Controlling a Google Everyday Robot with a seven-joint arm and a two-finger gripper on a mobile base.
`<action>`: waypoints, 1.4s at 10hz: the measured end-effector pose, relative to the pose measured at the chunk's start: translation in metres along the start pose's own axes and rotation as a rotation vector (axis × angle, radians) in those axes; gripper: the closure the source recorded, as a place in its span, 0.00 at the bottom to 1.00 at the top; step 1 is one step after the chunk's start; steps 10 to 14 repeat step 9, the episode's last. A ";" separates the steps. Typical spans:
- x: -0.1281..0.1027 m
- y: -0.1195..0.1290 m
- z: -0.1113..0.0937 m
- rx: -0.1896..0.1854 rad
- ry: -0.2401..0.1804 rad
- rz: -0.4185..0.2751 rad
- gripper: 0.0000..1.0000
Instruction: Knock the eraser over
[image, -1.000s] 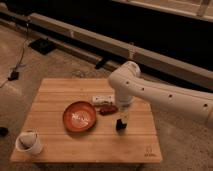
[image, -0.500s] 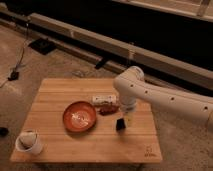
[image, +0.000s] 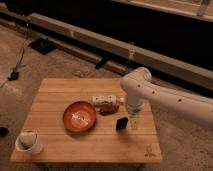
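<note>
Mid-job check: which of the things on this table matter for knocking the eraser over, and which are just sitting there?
Job items:
- eraser, small black block on the wooden table
- gripper, down at the table just right of the eraser

Just lying about:
- orange bowl
- white bottle, on its side
- reddish-brown lump
- white cup, front left corner

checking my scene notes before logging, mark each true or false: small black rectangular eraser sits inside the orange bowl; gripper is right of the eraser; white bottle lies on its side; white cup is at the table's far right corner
1. The small black rectangular eraser sits inside the round orange bowl: false, it is on the wooden table, right of the bowl.
2. The gripper is just right of the eraser: true.
3. The white bottle lies on its side: true.
4. The white cup is at the far right corner: false, near left corner.
</note>
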 end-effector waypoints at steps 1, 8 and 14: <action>-0.004 0.007 0.002 -0.018 0.002 -0.024 0.35; -0.017 0.057 -0.002 -0.085 0.044 -0.160 0.35; -0.013 0.059 -0.007 -0.068 0.041 -0.155 0.35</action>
